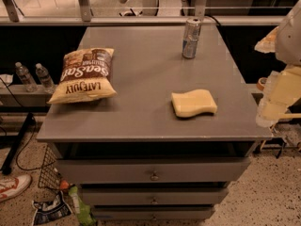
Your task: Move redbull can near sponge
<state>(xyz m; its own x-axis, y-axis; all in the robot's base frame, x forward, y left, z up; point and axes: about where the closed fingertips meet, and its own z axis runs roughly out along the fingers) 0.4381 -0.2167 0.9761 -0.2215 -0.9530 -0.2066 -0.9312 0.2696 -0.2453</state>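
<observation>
The redbull can [191, 38] stands upright near the far right corner of the grey table top [141, 79]. The pale yellow sponge [194, 103] lies flat on the table nearer the front, right of centre, well apart from the can. My gripper [271, 108] hangs with the pale arm at the right edge of the view, off the table's right side, level with the sponge and touching nothing.
A brown-and-yellow chip bag [85, 74] lies on the left of the table. The table has drawers [153, 173] below its front edge. Two water bottles [35, 76] stand on a low shelf at left. A shoe [13, 186] and litter lie on the floor.
</observation>
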